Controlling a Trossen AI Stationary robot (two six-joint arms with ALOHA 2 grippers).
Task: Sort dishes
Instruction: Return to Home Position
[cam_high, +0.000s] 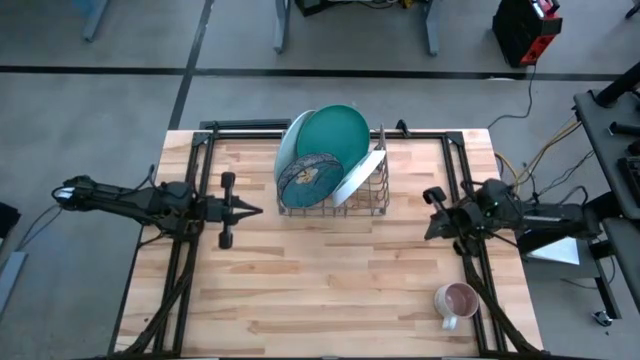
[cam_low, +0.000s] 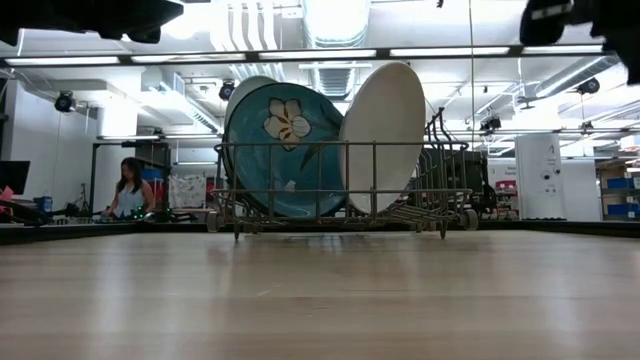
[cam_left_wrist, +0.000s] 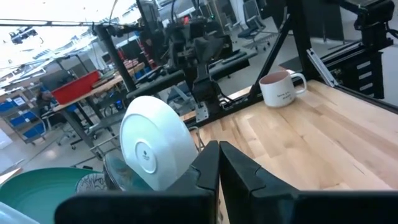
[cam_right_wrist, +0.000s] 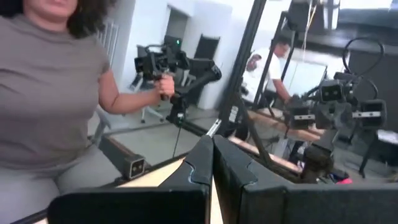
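Log left gripper (cam_high: 250, 210) first: hovering over the left side of the light wooden butcher-block table (cam_high: 330, 300), aimed toward the centre, both fingers pressed together tip to tip, as confirmed in left wrist view. Well apart from the rack.

Moving right, find grey metal wire rack (cam_high: 380, 200) standing at the middle of the table's far half. Count four dishes on edge inside it. Place large pale mint plate (cam_high: 290, 145) rearmost and leftmost, only its rim showing past large dark teal-green plate (cam_high: 338, 135) leaning in front of it. Place smaller blue-and-white speckled dish (cam_high: 306, 180) just in front of the teal-green plate, overlapping its lower left. Place large white plate (cam_high: 358, 178) in the rack's right part, tilted, upper edge toward the rack's right wall. From low view, see a blue face with a white flower behind the front wires, left of the white plate's pale surface; cannot tell whether these two touch.

Further right, find right gripper (cam_high: 432, 212) above the table's right side, well apart from the rack, fingers closed against each other per right wrist view.

At the near right corner, note white ceramic mug (cam_high: 457, 300), pinkish inside, upright, handle toward the near edge.
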